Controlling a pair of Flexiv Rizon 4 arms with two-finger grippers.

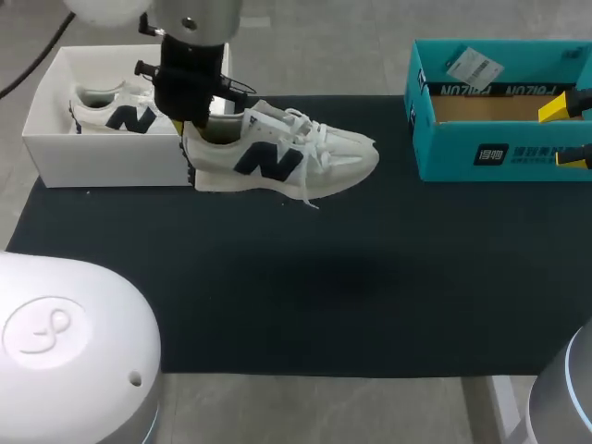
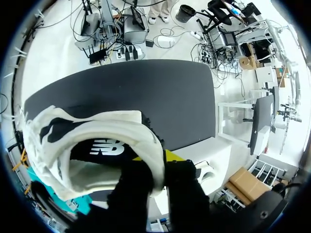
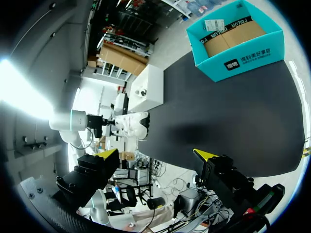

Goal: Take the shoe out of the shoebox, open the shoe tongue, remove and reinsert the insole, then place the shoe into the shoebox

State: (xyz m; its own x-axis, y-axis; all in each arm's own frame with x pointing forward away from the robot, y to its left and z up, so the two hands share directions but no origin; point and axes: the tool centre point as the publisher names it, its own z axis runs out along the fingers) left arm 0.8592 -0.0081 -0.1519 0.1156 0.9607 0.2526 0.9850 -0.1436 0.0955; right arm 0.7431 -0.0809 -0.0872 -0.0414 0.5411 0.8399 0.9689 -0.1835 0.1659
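A white sneaker (image 1: 296,157) with a dark logo hangs over the black mat (image 1: 370,277), just right of the white shoebox (image 1: 55,153), toe pointing right. My left gripper (image 1: 199,129) is shut on its heel collar. In the left wrist view the collar of the sneaker (image 2: 97,145) is pinched at my left gripper (image 2: 158,170), and the insole shows inside. A second sneaker (image 1: 111,113) lies in the shoebox. My right gripper (image 1: 566,132) stands open at the far right, over the teal box; in its own view the right gripper (image 3: 155,155) holds nothing.
A teal cardboard box (image 1: 481,153) stands open at the back right of the mat, also seen ahead of the right gripper as the teal box (image 3: 243,53). The white shoebox (image 3: 146,87) sits at the mat's far corner in that view.
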